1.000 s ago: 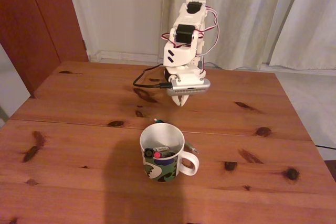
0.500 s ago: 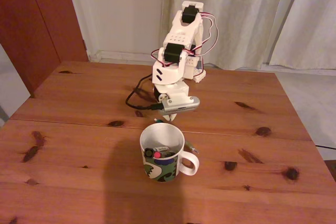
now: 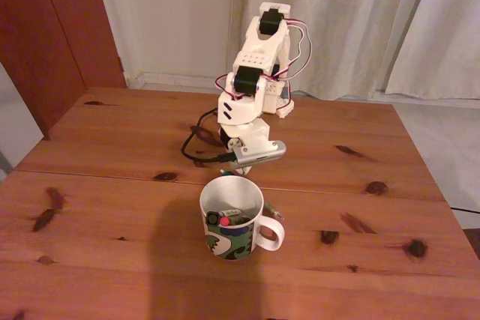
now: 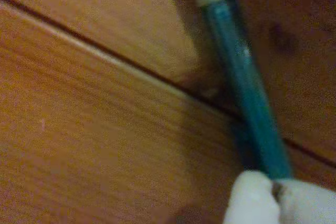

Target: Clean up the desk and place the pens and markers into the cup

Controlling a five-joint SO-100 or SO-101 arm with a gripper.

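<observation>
The cup [image 3: 232, 231] stands on the desk [image 3: 112, 207] near the front middle in the fixed view. Inside it lie the white marker [image 3: 233, 213] and the black pen with the red end [image 3: 223, 222]. The teal-green pen [image 3: 273, 210] lies flat on the desk behind the cup, with both ends poking out. My gripper [image 3: 241, 170] is low, just behind the cup's rim. In the wrist view the teal pen [image 4: 247, 93] runs from the top down to my gripper [image 4: 275, 190]. The white fingertips [image 4: 252, 200] meet over its lower end, shut, with nothing visibly held between them.
A black cable [image 3: 196, 140] loops from the camera at the arm's wrist. A plank seam [image 4: 105, 59] crosses the desk under the pen. White curtains [image 3: 360, 20] hang behind, with a brown door [image 3: 52, 28] at the left. Bare wood spreads to both sides of the cup.
The arm has folded forward and down. The gripper dropped from mid-height behind the cup to the desk, right at the teal pen.
</observation>
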